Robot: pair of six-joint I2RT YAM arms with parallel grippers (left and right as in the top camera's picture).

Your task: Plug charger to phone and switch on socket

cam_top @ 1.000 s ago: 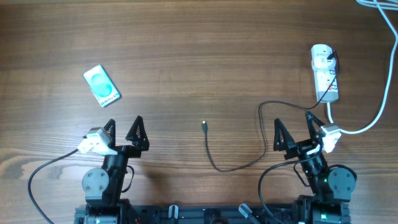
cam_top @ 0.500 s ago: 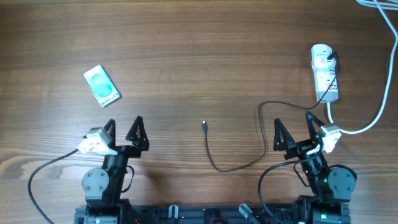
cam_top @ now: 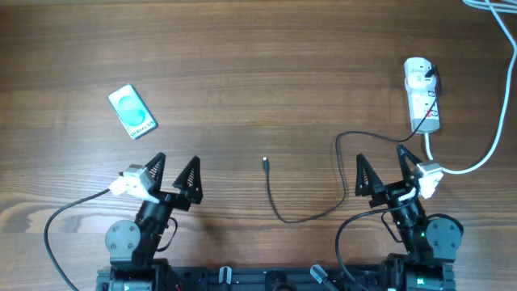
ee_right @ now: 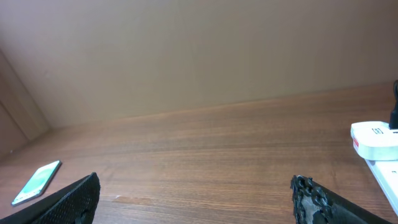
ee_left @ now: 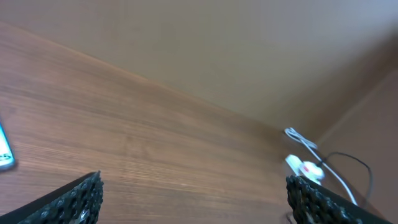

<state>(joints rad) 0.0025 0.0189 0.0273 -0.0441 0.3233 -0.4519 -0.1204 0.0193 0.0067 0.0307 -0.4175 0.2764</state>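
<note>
While right end effector (cam_top: 380, 152) stays put, left end effector (cam_top: 176, 158) swung rightward.

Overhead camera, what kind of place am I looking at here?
Probably a robot lab workbench: a wood-grain table, left arm and right arm at its edge, and a phone, charger and socket laid out.

Phone (cam_top: 132, 111), looping charger (cam_top: 266, 166) plugged into socket (cam_top: 422, 95), well apart.
</note>
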